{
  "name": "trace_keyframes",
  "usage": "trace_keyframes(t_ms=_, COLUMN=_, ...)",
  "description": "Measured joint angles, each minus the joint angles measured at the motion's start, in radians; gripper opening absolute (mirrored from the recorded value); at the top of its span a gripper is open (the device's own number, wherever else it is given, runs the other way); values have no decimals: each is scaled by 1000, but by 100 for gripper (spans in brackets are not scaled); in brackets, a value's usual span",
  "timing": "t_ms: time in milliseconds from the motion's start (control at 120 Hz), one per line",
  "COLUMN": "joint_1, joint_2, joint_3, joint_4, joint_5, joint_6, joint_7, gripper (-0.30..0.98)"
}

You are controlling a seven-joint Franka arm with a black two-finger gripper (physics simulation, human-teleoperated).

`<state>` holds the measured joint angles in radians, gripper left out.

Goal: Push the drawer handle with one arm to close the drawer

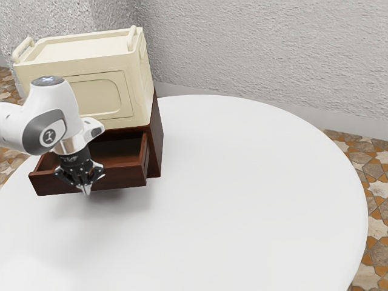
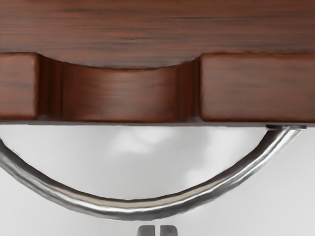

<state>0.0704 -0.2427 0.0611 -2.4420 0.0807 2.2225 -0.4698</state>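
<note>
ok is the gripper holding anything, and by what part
Nothing is held: the gripper is just outside the curved metal drawer handle, not around it.

One end of the handle (image 2: 133,210) beyond the wrist view's edge

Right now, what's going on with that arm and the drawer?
I have my gripper just outside the curved metal handle of the dark wood drawer, fingers close together and holding nothing. The drawer stands pulled out of its cabinet, under a cream box. It looks like I'm lined up to push it shut; whether I touch the handle, I can't tell.
</note>
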Motion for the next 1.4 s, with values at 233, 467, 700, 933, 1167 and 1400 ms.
trace_keyframes(t_ms=233, joint_1=6, joint_2=45, joint_3=8, joint_4=40, joint_5=3, joint_6=12, joint_7=5, gripper=-10)
trace_keyframes(t_ms=467, joint_1=7, joint_2=84, joint_3=25, joint_4=80, joint_5=3, joint_6=25, joint_7=15, gripper=-10)
trace_keyframes(t_ms=700, joint_1=7, joint_2=126, joint_3=34, joint_4=122, joint_5=3, joint_6=46, joint_7=26, gripper=-10)
trace_keyframes(t_ms=933, joint_1=7, joint_2=162, joint_3=70, joint_4=164, joint_5=5, joint_6=53, joint_7=36, gripper=-10)
trace_keyframes(t_ms=1167, joint_1=5, joint_2=196, joint_3=73, joint_4=203, joint_5=5, joint_6=62, joint_7=49, gripper=-10)
trace_keyframes(t_ms=1400, joint_1=-8, joint_2=227, joint_3=89, joint_4=237, joint_5=6, joint_6=77, joint_7=60, gripper=-10)
